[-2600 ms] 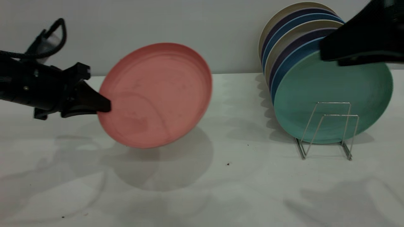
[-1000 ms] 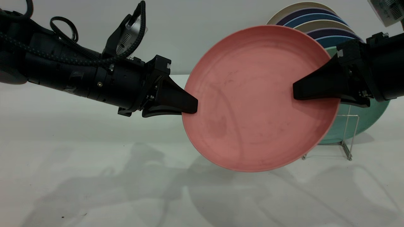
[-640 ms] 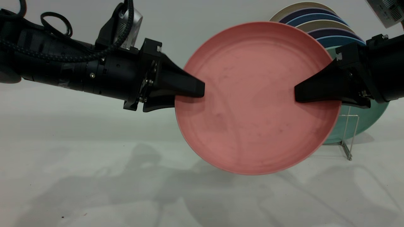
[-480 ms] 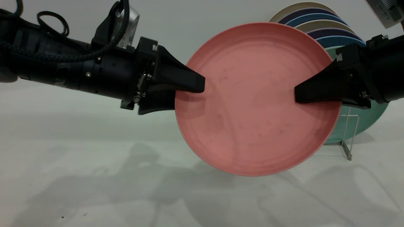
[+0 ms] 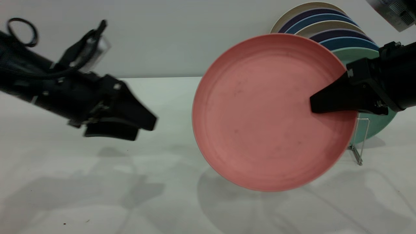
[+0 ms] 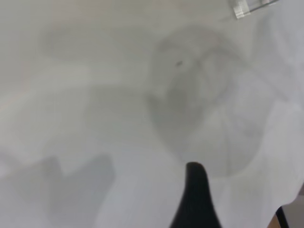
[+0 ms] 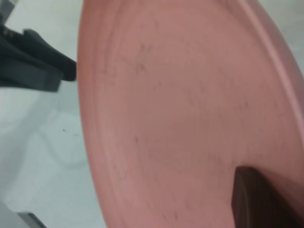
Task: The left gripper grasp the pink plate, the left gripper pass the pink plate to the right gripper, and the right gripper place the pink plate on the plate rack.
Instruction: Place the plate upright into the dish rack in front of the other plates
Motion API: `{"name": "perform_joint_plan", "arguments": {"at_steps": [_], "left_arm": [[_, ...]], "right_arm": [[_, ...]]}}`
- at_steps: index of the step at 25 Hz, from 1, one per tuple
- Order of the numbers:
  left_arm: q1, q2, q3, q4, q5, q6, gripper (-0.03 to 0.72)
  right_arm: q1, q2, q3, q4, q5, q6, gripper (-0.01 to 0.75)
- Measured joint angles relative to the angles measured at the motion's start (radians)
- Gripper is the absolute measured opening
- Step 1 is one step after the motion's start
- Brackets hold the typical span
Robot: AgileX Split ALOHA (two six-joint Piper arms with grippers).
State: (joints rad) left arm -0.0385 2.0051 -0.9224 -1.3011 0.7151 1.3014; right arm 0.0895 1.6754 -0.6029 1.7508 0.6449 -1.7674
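Observation:
The pink plate (image 5: 266, 113) hangs upright above the table, its face toward the exterior camera. My right gripper (image 5: 313, 105) is shut on its right rim; one black finger lies across the plate's face and the other is hidden behind it. The plate fills the right wrist view (image 7: 180, 109), with that finger (image 7: 259, 197) on it. My left gripper (image 5: 144, 128) is open and empty, well left of the plate, low over the table. It also shows far off in the right wrist view (image 7: 42, 66). The plate rack (image 5: 362, 136) stands behind the plate's right edge, mostly hidden.
The rack holds a row of upright plates (image 5: 325, 22), with a mint-green plate (image 5: 377, 126) at the front. The left wrist view shows one black finger (image 6: 195, 190) over the bare white table (image 6: 95, 95) with the plate's shadow on it.
My left gripper let go of the plate's left rim and pulled back left and down. The plate, held by my right gripper alone, shifted slightly right and lower.

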Motion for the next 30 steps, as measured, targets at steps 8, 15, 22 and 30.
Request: {"name": "perform_joint_plan", "arguments": {"at_steps": [8,15,22,30], "left_arm": [[0.181,-0.003,0.0,0.126,0.042,-0.115,0.539],[0.247,-0.003,0.0,0.15,0.0,-0.174,0.539],[0.247,-0.003,0.0,0.15,-0.006,-0.176,0.539],[0.247,-0.003,0.0,0.15,-0.004,-0.177,0.539]], "right_arm": [[0.0,-0.001,0.0,-0.044,-0.138,-0.112,0.09],[0.0,-0.119,0.0,-0.313,-0.334,-0.172,0.09],[0.0,-0.265,-0.032,-0.6,-0.339,-0.155,0.09],[0.0,-0.27,-0.177,-1.092,-0.165,0.139,0.09]]}}
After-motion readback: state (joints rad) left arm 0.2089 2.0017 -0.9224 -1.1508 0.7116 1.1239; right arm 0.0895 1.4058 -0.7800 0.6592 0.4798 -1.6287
